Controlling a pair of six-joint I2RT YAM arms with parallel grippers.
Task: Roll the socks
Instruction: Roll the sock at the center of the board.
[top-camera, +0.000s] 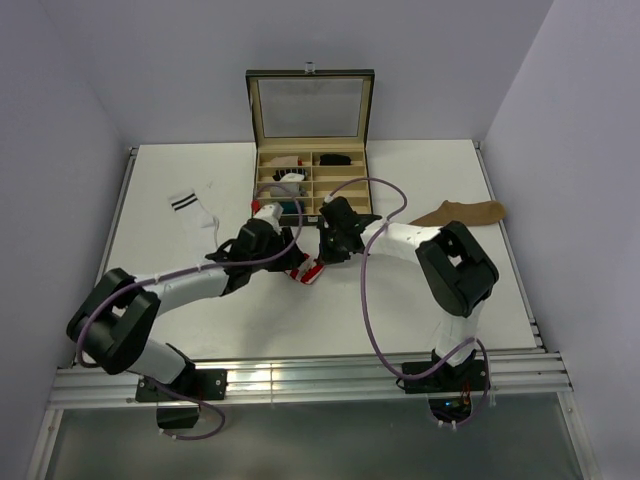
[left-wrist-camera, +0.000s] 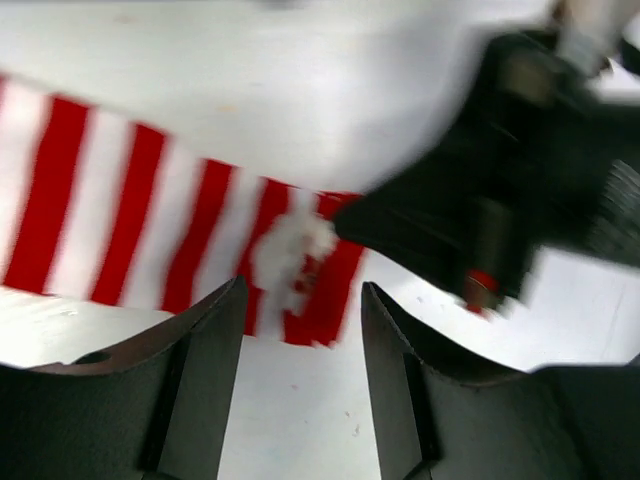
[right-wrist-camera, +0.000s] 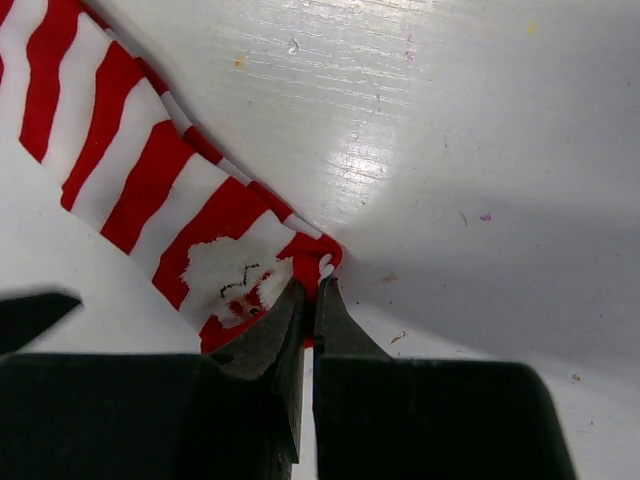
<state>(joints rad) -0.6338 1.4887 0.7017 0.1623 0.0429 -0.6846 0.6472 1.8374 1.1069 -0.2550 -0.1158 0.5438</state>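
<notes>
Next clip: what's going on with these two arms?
The right claw is pinched shut on an edge of the red-and-white striped Santa sock, which lies unrolled on the table. The left claw hangs open over the same sock, gripping nothing. The white sock and tan sock lie untouched off to the sides.

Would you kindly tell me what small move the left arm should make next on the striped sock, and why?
Probably ease the left gripper forward and close it on the striped sock: its jaws stand open and empty just short of the cloth, while the right gripper is shut on the sock's edge.
</notes>
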